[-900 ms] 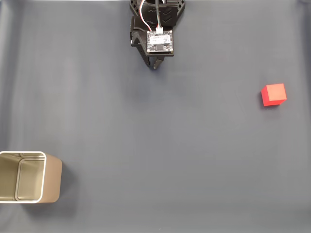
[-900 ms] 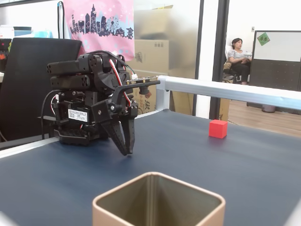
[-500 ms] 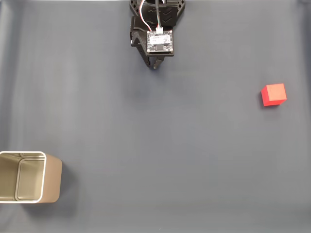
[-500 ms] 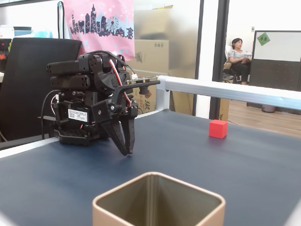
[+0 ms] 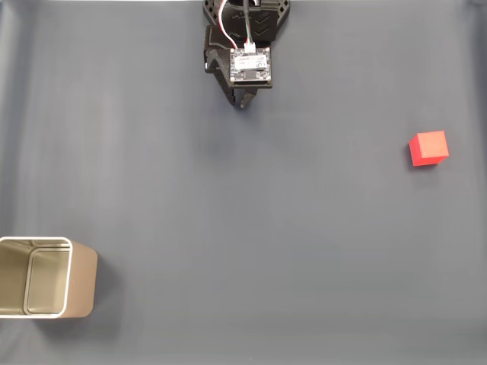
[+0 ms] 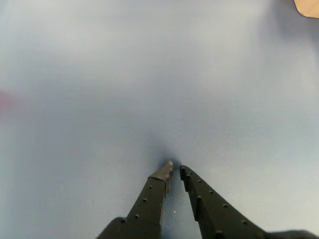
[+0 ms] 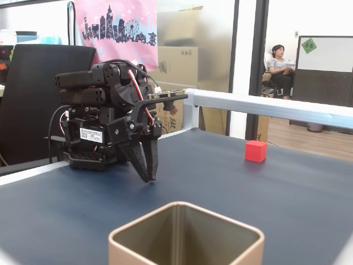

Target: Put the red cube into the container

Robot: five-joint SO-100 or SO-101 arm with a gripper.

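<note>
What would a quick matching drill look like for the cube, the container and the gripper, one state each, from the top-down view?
Things:
1. red cube
2. container
3. gripper

States:
A. jaws nearly closed, holding nothing, top centre
B. alone on the mat, right side
C. upright and hollow, lower left corner

Pairs: 1-B, 2-C, 3-A

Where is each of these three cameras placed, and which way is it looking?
A fixed view: hangs overhead, looking straight down on the dark table; the folded arm shows at the top edge, gripper tucked.
Wrist view: rides on the arm, looking past the nearly shut gripper at the table.
Another fixed view: sits low at the table's edge behind the container, facing the arm, gripper pointing down.
Shared: both fixed views show the red cube and the container.
</note>
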